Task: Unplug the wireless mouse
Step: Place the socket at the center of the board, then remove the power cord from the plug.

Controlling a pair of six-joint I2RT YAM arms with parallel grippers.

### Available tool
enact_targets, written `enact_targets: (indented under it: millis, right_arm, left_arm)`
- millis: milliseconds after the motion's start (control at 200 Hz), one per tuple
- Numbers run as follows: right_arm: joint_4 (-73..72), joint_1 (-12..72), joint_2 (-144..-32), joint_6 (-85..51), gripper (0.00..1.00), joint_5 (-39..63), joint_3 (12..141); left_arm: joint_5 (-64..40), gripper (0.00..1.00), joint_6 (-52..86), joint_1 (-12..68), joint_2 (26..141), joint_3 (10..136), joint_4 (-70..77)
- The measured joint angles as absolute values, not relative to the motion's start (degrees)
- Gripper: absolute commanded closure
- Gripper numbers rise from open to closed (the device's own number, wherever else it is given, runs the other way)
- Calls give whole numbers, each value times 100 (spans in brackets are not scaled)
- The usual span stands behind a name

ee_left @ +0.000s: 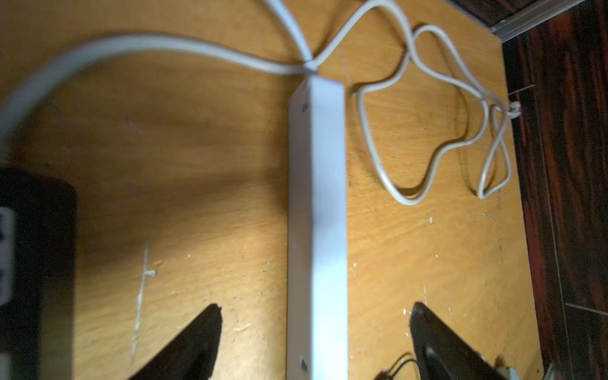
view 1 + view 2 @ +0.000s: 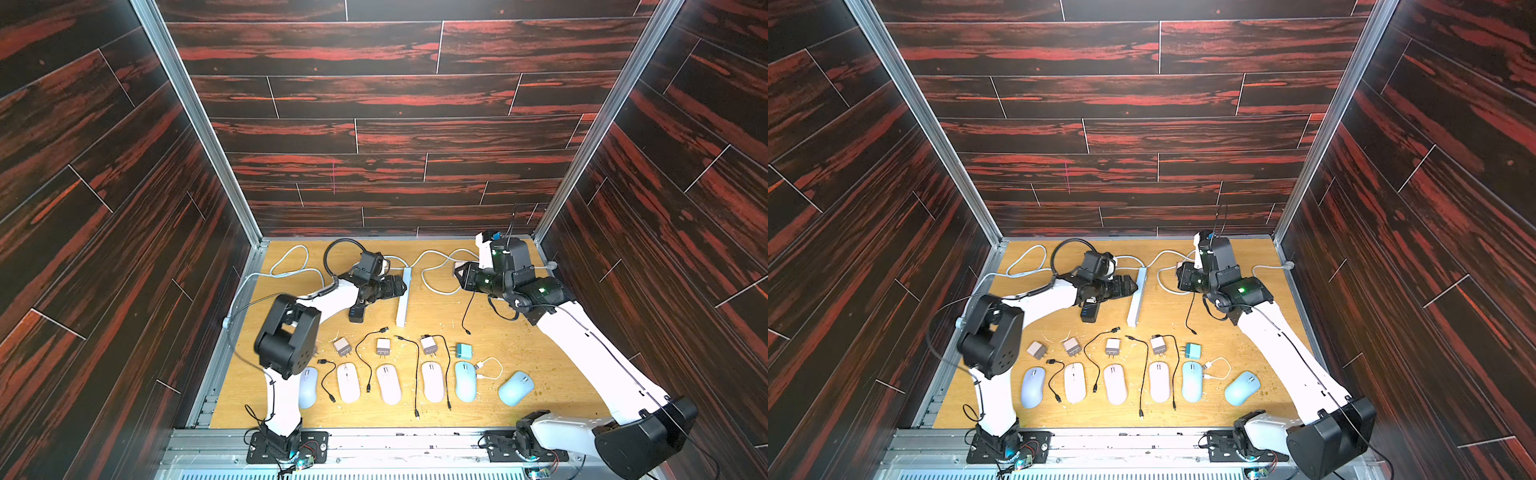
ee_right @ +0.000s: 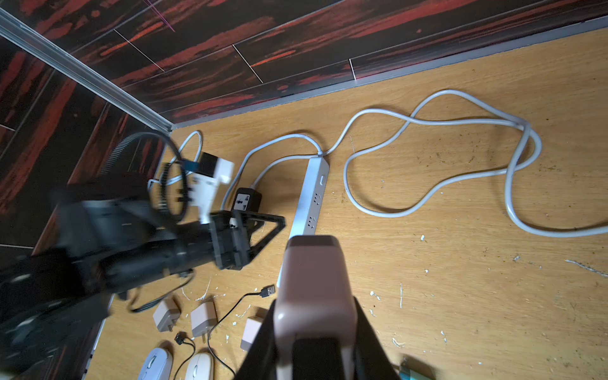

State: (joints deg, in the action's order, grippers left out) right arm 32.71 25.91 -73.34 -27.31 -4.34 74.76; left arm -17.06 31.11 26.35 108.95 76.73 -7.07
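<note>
Near edge of the counter (image 2: pixel 498 328): six mice (image 2: pixel 388 384) in a row, none that I can see plugged in. The blue mouse (image 2: pixel 515 387) at the right end lies askew and is the only one with no charger behind it. I take it for the task's mouse, though that is a guess. Behind the row, five chargers (image 2: pixel 1112 346) with loose leads (image 2: pixel 417 374) between them. Further in, the power strip (image 1: pixel 317 197) lies lengthwise. The left end effector (image 1: pixel 315 307) straddles it, jaws spread wide, one on either side and clear of the casing, gripping nothing. Just right of the strip, the right end effector (image 3: pixel 314 302) is clamped on a pink charger (image 3: pixel 312 269), held up off the counter and out of the strip. Its black cable (image 2: pixel 463 316) hangs down with the free plug above the wood, joined to no mouse. Beyond, the strip's white cord (image 1: pixel 406 199) loops toward the back wall. Reading: the unplugging looks done; the step in hand is the put-away. The next move calls for passing the charger to the left end effector, holding it still until that one grips, then opening the right jaws. The trailing cable could drag across neighbouring leads, so a slow, lifted path seems wise.
</note>
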Motion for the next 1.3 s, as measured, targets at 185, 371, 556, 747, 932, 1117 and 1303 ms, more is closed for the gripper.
enact_targets:
  millis: [185,371,556,747,932,1117,1303]
  right_arm:
    - [2888,2102,-7194,-2685,100,832,7266]
    - [2799,2014,-7220,-2368,100,1767,7459]
    - [2849,2027,-7234,-2053,100,2414,7581]
    - [3041,2213,-7424,-1811,100,2971,7714]
    - [3271,2390,-7647,-1680,100,3179,7889]
    - [3498,2401,-7874,-1656,100,3273,7994]
    - [3673,2429,-8136,-1662,100,3433,7994]
  left_arm:
    - [-1619,0,2322,2635,9262,7100,-423]
    - [-1675,0,1590,2641,8086,6230,788]
    - [-2248,4,318,2759,7710,5446,1669]
    - [-2803,4,-1273,3188,7629,5487,1599]
    - [-2886,4,-2244,3524,7629,5688,1302]
    - [-2635,6,-2646,3691,7679,5835,1111]
    - [-2381,10,-2871,3815,7841,6001,1055]
